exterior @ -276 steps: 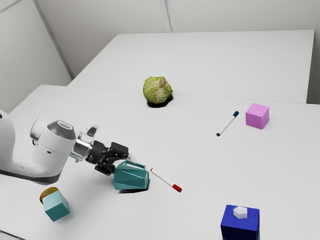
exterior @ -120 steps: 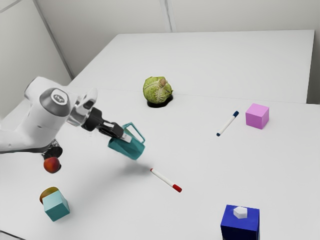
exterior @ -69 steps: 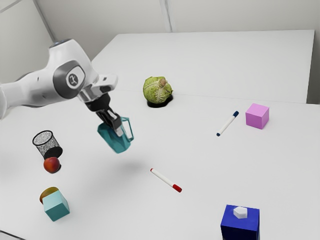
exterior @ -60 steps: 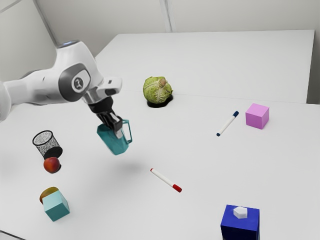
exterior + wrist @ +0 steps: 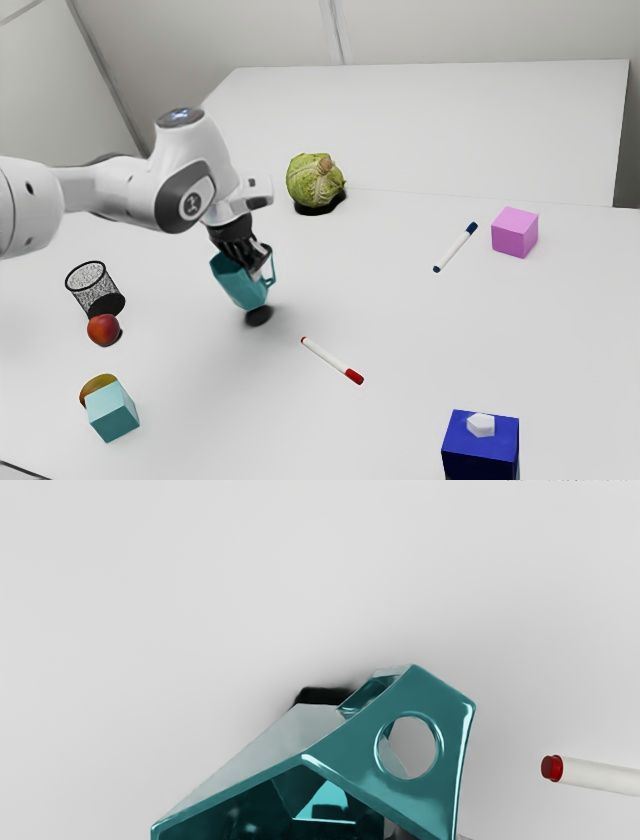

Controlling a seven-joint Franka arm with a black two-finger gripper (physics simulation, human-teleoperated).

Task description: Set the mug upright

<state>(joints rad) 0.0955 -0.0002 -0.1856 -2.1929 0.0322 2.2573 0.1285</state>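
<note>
My gripper (image 5: 254, 258) is shut on the teal mug (image 5: 238, 284) near its rim and handle. The mug hangs low over the table, tilted, its base down toward the exterior view's right and a dark shadow just beneath. Its handle faces the exterior view's right. In the wrist view the mug (image 5: 395, 800) shows its open mouth and the handle with a round hole; part of the gripper (image 5: 402, 834) is at the bottom edge, mostly hidden by the mug.
A red-capped marker (image 5: 332, 360) lies near the mug. At the exterior view's left are a mesh cup (image 5: 95, 290), a red fruit (image 5: 103, 330) and a teal cube (image 5: 112, 411). A cabbage (image 5: 315, 181), blue-capped marker (image 5: 455, 248), pink cube (image 5: 515, 232) and blue box (image 5: 481, 446) stand farther off.
The mug, lying on the table at first, was lifted and turned base-down in my gripper. Lately my hand has moved toward the exterior view's right and lowered it, its shadow now close beneath.
</note>
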